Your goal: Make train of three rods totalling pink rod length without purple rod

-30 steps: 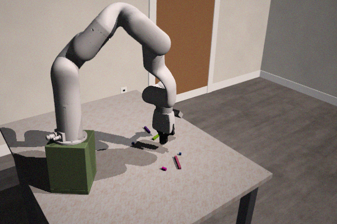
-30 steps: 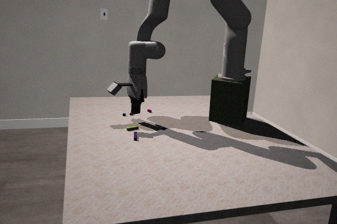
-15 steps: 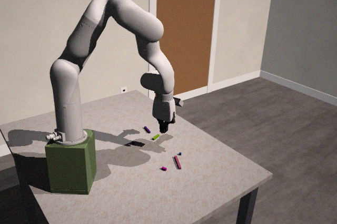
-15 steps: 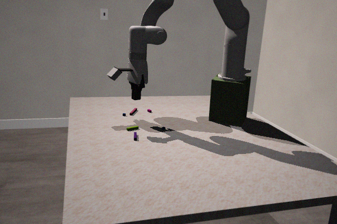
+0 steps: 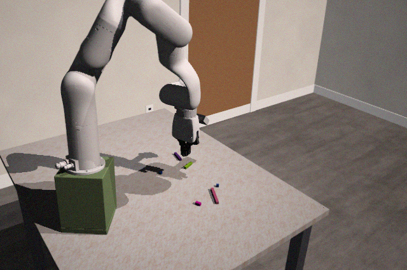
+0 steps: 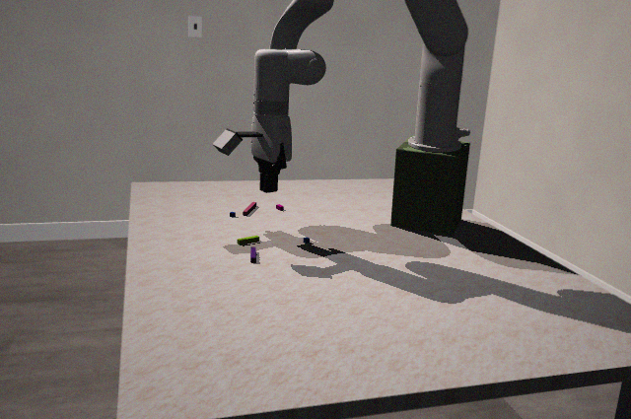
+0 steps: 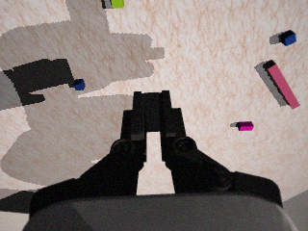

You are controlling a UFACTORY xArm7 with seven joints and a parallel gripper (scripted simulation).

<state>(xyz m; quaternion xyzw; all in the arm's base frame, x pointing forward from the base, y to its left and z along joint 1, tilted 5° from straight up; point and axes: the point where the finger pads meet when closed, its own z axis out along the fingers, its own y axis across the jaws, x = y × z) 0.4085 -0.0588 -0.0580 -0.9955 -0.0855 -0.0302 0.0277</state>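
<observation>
My gripper (image 5: 186, 154) (image 6: 268, 189) (image 7: 152, 106) is above the table, shut on a dark rod, apparently the grey rod (image 7: 152, 115); the black fingers hide most of it. The pink rod (image 5: 214, 195) (image 6: 249, 208) (image 7: 285, 87) lies flat, one blue rod (image 5: 217, 185) (image 6: 232, 214) (image 7: 289, 38) near its end. The magenta rod (image 5: 198, 203) (image 6: 279, 207) (image 7: 245, 126) lies beside it, apart. The lime rod (image 5: 187, 165) (image 6: 247, 240) (image 7: 116, 4) lies alone near the purple rod (image 5: 177, 155) (image 6: 252, 254). Another blue rod (image 5: 160, 172) (image 6: 306, 240) (image 7: 79, 85) lies nearer the base.
The table (image 5: 256, 227) (image 6: 203, 343) carries the rods. The arm stands on a green block (image 5: 82, 204) (image 6: 430, 190) at one side. The arm's shadows fall across the lime rod's surroundings and beside the blue rod nearer the base.
</observation>
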